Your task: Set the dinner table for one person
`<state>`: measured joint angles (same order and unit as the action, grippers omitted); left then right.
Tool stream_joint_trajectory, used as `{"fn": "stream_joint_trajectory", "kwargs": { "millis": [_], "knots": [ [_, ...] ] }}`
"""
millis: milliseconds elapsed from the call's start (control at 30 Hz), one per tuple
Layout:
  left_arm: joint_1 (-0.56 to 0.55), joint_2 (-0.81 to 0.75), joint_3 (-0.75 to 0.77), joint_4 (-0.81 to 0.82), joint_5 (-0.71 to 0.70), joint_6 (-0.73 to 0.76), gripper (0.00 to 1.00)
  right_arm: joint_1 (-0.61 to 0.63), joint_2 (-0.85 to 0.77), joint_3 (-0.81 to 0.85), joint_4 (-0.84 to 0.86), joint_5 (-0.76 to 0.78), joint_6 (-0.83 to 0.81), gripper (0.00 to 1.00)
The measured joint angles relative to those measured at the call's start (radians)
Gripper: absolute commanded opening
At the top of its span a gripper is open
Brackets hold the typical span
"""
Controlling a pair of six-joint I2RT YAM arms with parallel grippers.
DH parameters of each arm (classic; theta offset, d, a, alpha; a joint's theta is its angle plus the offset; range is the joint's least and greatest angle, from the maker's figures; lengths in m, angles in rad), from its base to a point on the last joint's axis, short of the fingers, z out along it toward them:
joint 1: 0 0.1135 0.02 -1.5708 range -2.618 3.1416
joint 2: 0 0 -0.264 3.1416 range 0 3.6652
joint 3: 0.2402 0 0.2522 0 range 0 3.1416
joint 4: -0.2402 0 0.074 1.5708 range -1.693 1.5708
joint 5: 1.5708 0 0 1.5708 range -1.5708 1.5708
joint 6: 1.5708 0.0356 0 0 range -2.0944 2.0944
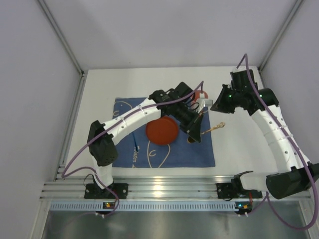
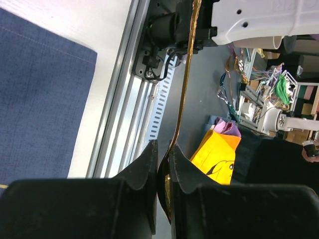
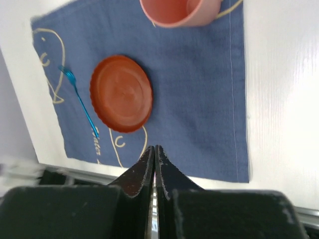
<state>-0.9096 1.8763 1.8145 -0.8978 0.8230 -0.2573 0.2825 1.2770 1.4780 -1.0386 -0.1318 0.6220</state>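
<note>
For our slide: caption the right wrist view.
Shut right gripper facing blue cloth with round red plate, blue fork, pink cup.

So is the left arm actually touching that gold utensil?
Touching. The left wrist view shows the gold utensil pinched between the left fingers, its thin handle sticking out past them.

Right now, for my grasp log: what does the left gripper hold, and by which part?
The left gripper pinches a slim gold utensil at its wider end; the thin handle juts out.

Bright, even overhead light. Soft shadows lie on the blue cloth (image 1: pixel 174 152) under the left arm (image 1: pixel 132 119); glare streaks the rail (image 1: pixel 158 187) of the table (image 1: pixel 234 149) beside the cloth. The right wrist view blurs past the cloth's corner.
</note>
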Motion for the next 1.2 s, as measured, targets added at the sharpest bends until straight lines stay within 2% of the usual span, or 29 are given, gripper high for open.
{"fn": "stream_joint_trajectory", "kwargs": {
  "millis": [167, 600, 967, 1200],
  "knots": [
    [0.000, -0.018, 0.000, 0.043, 0.018, -0.026, 0.00, 0.054, -0.019, -0.092, 0.000, 0.008, 0.019, 0.00],
    [0.010, -0.014, 0.000, 0.063, -0.053, -0.077, 0.00, 0.128, -0.113, -0.136, 0.002, 0.067, 0.043, 0.00],
    [0.080, 0.023, 0.000, 0.058, 0.037, -0.167, 0.00, 0.128, -0.192, -0.265, 0.126, 0.122, 0.046, 0.00],
    [0.151, 0.026, 0.000, 0.099, 0.074, -0.284, 0.00, 0.128, -0.196, -0.296, 0.178, 0.131, 0.046, 0.00]
  ]
}}
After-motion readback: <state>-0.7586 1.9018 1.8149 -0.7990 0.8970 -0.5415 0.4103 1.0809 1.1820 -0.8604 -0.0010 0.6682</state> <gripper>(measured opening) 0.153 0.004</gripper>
